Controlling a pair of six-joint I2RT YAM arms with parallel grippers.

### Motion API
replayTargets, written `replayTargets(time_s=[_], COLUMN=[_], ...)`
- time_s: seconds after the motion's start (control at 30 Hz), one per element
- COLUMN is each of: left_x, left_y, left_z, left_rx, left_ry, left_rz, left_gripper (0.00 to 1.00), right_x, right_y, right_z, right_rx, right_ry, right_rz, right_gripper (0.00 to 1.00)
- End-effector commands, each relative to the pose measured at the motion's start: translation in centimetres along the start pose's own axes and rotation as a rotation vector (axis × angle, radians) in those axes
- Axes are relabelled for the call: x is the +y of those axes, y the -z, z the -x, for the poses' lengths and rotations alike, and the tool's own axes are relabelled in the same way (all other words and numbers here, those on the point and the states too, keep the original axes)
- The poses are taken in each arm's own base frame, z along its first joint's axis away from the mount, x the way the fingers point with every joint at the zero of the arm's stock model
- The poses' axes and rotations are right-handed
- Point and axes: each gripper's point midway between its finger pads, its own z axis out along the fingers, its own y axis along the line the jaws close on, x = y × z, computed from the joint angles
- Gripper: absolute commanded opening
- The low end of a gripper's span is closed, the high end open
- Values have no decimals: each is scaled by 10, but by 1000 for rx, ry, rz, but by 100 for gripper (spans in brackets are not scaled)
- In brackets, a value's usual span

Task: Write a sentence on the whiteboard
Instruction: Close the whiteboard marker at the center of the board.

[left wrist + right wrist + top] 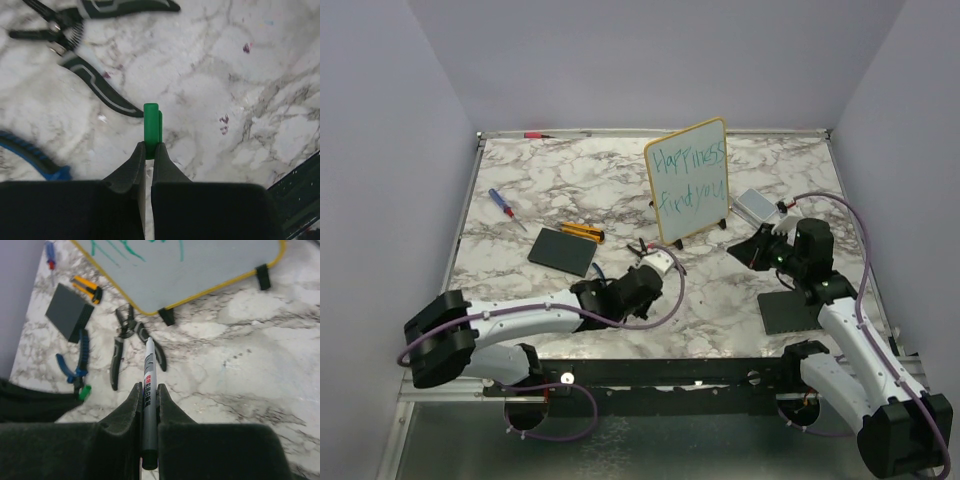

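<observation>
Marble table (pixel 570 190): whiteboard (pixel 687 180), pliers (pixel 126 329), 2 pads (pixel 561 249)

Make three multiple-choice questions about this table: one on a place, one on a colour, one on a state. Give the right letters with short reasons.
1. Where does the yellow knife lie from the whiteboard?
A. Left
B. Right
C. Behind

2. What colour is the writing on the whiteboard?
A. Red
B. Teal-green
C. Black

3. The right gripper is:
A. open
B. shut, empty
C. shut on a marker

Answers:
1 A: it lies to the left, beside a dark pad.
2 B: the letters are teal-green.
3 C: its jaws pinch the marker's barrel.
</observation>
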Motion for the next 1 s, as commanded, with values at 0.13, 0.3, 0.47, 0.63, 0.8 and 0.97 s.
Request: replayTargets(time_s=[0.13, 0.3, 0.47, 0.63, 0.8, 0.97], left_x=[58, 64, 38, 7, -6, -7], left_y=[55, 65, 82, 85, 78, 81], left_z=[99, 89, 93, 78, 70, 70], left_rx=[-160, -197, -298, -269, -212, -219], left_ry=[-102, -280, -312, -311, -307, -307], left_rz=[-44, -56, -219, -403, -478, -489], left_gripper=[0, 0, 0, 0, 0, 0], right_x=[81, 101, 116, 119, 123, 124], right_y=[20, 37, 47, 47, 47, 44], right_z=[-9, -8, -13, -21, -27, -36], right_rx=[215, 241, 293, 351, 391, 423], right_ry=[-29, -16, -35, -82, -78, -70], right_rz=[453, 569, 707, 749, 758, 745], right_gripper=[1, 1, 1, 1, 1, 1])
